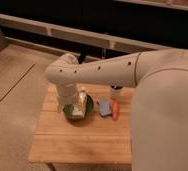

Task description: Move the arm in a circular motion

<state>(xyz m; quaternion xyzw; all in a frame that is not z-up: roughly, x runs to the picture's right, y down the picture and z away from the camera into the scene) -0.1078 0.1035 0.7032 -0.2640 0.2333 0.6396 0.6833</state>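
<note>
Listing first the cream-white robot arm of thick rounded tubular segments [107, 67]: we record it entering from 3 o'clock, where its bulky upper segment fills the right edge of the view. It runs toward 9 o'clock above the table, with small dark round holes along its side. At a bulbous joint toward 10 o'clock of the table's middle it bends and drops straight down.

The pale gripper [78, 107] hangs at its lower end, over a round dark-green bowl [88, 111]. It is partly open; we cannot tell whether it holds anything.

The bowl sits on a light slatted wooden table [72, 142], toward 11 o'clock of its centre. Just beside the bowl, at its 3 o'clock, lies a small blue rectangular pad [104, 107]. Close against that, again at 3 o'clock, lies a short orange carrot-shaped item [116, 111]. At the pad's 1 o'clock stands a small white container [116, 92], partly hidden under the arm.
</note>
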